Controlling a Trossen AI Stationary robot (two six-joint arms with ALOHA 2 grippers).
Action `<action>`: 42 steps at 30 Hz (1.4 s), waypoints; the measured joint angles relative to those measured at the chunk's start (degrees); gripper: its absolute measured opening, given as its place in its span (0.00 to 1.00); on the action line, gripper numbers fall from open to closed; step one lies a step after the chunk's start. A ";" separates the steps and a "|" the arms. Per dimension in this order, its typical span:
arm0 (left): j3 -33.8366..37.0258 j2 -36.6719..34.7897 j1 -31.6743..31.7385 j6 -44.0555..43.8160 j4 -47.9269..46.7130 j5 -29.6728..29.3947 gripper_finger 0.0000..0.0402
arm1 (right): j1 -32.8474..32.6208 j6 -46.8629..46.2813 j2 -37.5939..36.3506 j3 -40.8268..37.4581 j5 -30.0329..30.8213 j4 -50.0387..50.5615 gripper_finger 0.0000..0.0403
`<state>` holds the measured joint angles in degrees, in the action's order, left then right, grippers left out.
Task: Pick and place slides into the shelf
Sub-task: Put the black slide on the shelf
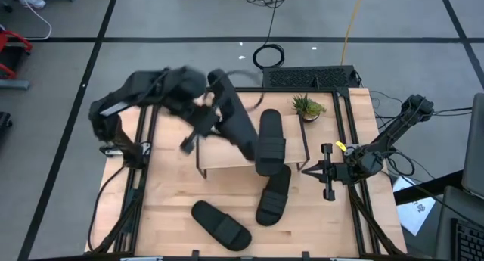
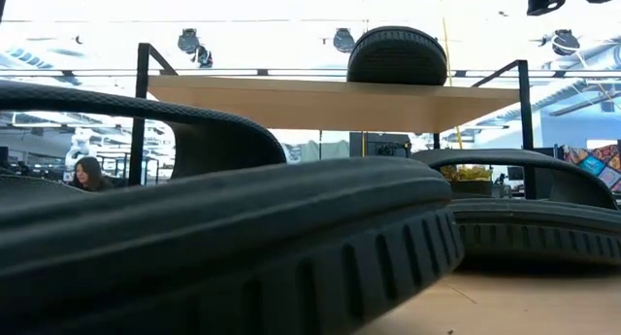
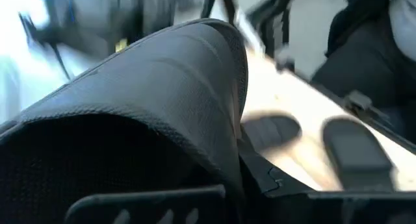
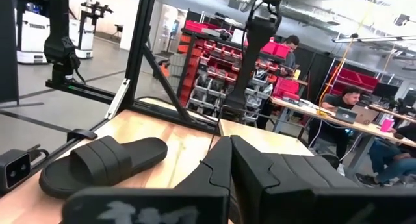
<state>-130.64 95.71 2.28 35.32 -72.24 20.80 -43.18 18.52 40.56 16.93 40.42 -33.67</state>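
The left gripper (image 1: 204, 113) is clamped on a slide (image 1: 236, 125) and holds it in the air over the shelf (image 1: 227, 161), its sole running on a slant across the plank's back left part. In the left wrist view that held slide's strap fills most of the frame, and the scene behind it is blurred.

A second slide (image 1: 270, 141) lies on the shelf top, toward its right end, with its front end sticking out past the front edge. It sits just beside the held one, so the two nearly meet at the middle of the plank. A third slide (image 1: 274, 194) lies on the table (image 1: 166, 208) just in front of the shelf, right below the overhang. The fourth slide (image 1: 220, 225) lies near the table's front edge, on a slant, apart from the third.

The right gripper (image 1: 328, 172) waits at the table's right side, beside the shelf's right end, fingers together and holding nothing.

A small potted plant (image 1: 307, 107) stands on the table behind the shelf's right end. A coiled black cable (image 1: 268, 57) lies on the floor beyond the table. In the right wrist view, people sit at desks far back in the room.
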 joint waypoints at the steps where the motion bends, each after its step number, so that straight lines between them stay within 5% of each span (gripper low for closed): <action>1: 0.91 0.43 3.10 -1.77 -1.98 1.51 0.01 | 0.00 0.26 0.00 0.00 0.00 0.00 0.00; 6: 1.60 4.21 14.71 -7.83 -14.66 9.33 0.00 | 0.32 2.59 -0.02 0.00 -0.01 -1.09 0.00; 12: 2.24 9.05 17.74 -7.85 -17.60 13.37 0.00 | 1.89 3.35 -0.02 0.00 0.03 -2.08 0.00; 26: 9.69 10.02 13.50 -8.68 -17.70 12.52 0.00 | 2.38 3.26 -0.01 0.00 -0.01 0.36 0.00; 34: 17.09 10.09 12.05 -9.13 -17.29 22.98 0.00 | 2.38 3.17 0.00 0.00 -0.15 0.32 0.00; 42: 22.84 10.06 12.10 -10.05 -15.78 23.95 0.00 | 2.36 3.17 0.00 0.00 -0.17 0.26 0.00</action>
<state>-107.80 105.78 14.37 25.28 -88.01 44.76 -40.81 21.69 40.55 16.93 40.25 -33.41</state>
